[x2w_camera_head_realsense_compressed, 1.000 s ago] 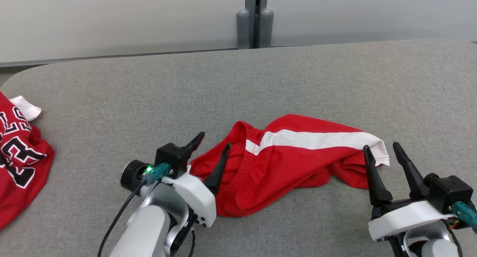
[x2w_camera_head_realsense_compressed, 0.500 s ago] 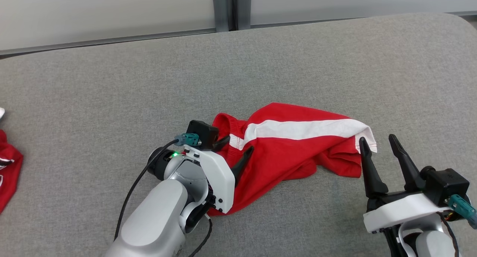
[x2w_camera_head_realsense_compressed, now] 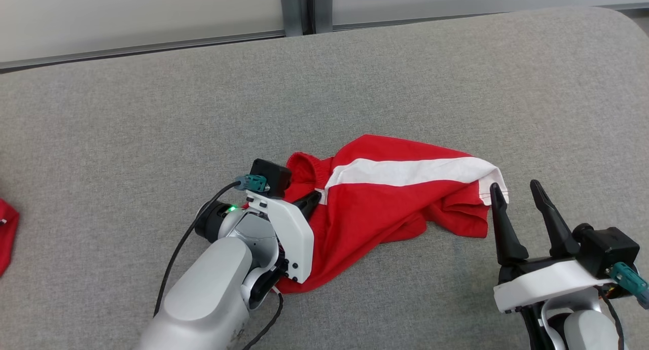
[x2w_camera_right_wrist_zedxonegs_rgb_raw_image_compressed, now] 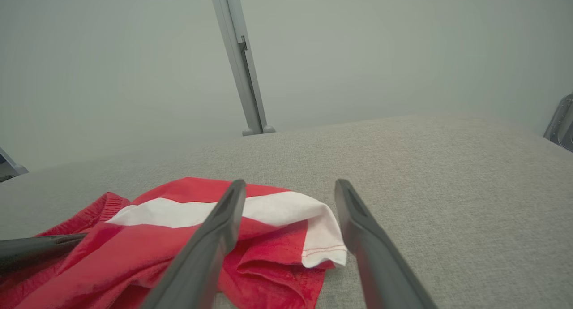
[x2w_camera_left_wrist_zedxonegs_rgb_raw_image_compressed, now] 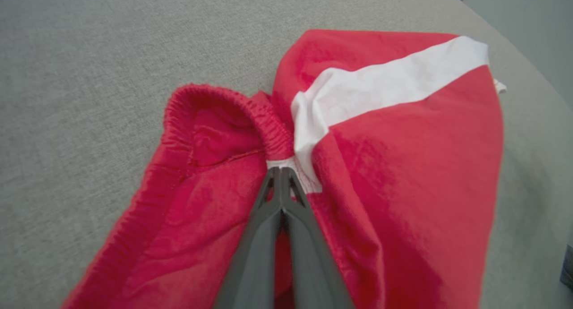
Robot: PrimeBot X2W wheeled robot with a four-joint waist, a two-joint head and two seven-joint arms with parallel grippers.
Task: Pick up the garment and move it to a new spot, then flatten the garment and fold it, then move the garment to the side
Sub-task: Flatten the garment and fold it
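Note:
The garment (x2w_camera_head_realsense_compressed: 390, 208) is a pair of red shorts with a white side stripe, lying crumpled near the front middle of the grey table (x2w_camera_head_realsense_compressed: 152, 121). My left gripper (x2w_camera_head_realsense_compressed: 313, 200) is shut on its elastic waistband; in the left wrist view the gripper (x2w_camera_left_wrist_zedxonegs_rgb_raw_image_compressed: 280, 171) has its fingers pinched together on the garment (x2w_camera_left_wrist_zedxonegs_rgb_raw_image_compressed: 403, 165) where the waistband meets the stripe. My right gripper (x2w_camera_head_realsense_compressed: 516, 188) stands open just in front of the white hem corner. In the right wrist view the gripper (x2w_camera_right_wrist_zedxonegs_rgb_raw_image_compressed: 288, 186) has its fingers spread on either side of that corner of the garment (x2w_camera_right_wrist_zedxonegs_rgb_raw_image_compressed: 318, 233), apart from it.
Another red cloth (x2w_camera_head_realsense_compressed: 6, 233) peeks in at the table's left edge. A pale wall with a grey post (x2w_camera_head_realsense_compressed: 296, 7) runs behind the table's far edge. Bare grey table stretches behind and to the left of the shorts.
My left gripper has gone from open to shut on the waistband. The head camera has shifted, so the whole scene sits further left and higher. The right gripper stays open.

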